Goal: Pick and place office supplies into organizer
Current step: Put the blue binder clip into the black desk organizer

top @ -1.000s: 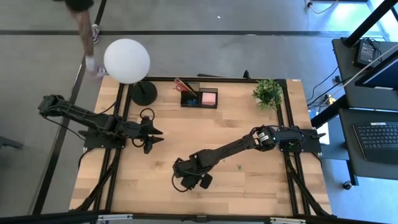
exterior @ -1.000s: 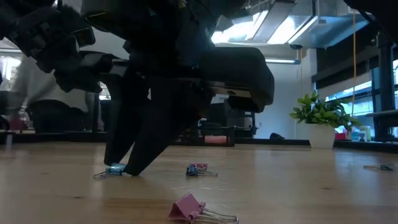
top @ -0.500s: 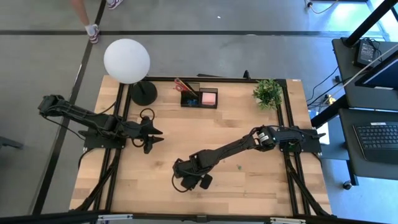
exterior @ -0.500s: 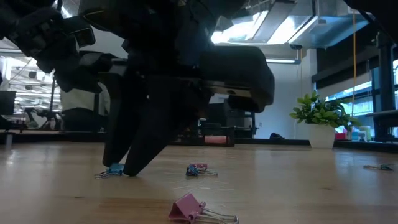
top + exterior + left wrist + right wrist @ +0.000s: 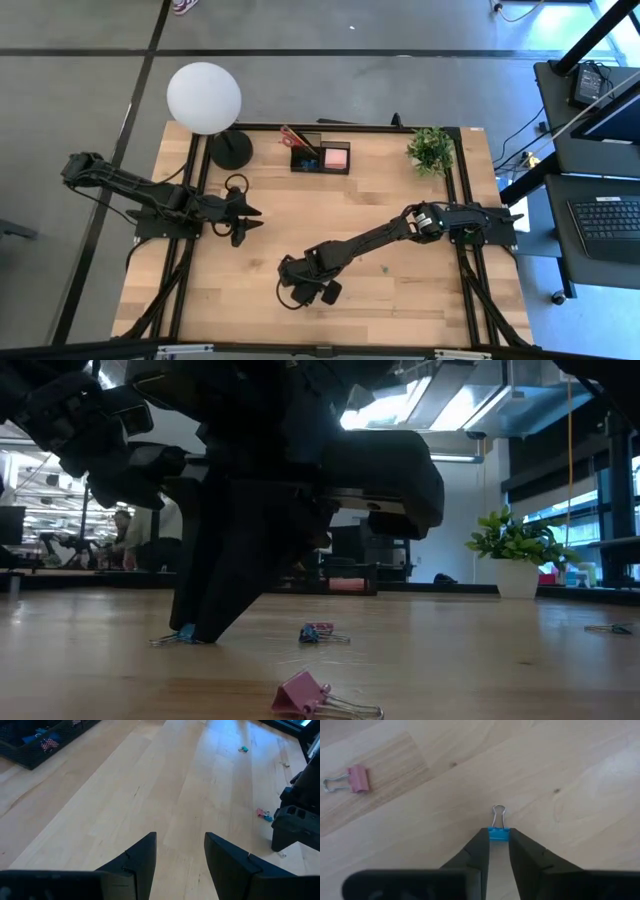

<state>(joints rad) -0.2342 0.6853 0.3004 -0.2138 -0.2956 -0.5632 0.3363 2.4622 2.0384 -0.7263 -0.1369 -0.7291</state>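
The right gripper has just closed its jaws onto a blue binder clip, ready for lifting; left gripper waits open

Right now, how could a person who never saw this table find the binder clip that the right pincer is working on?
Start at the wooden table and follow the right arm to its near front edge, where the right pincer points down. The blue binder clip sits between its fingertips. Unlike the pink clip lying apart nearby, it is blue.
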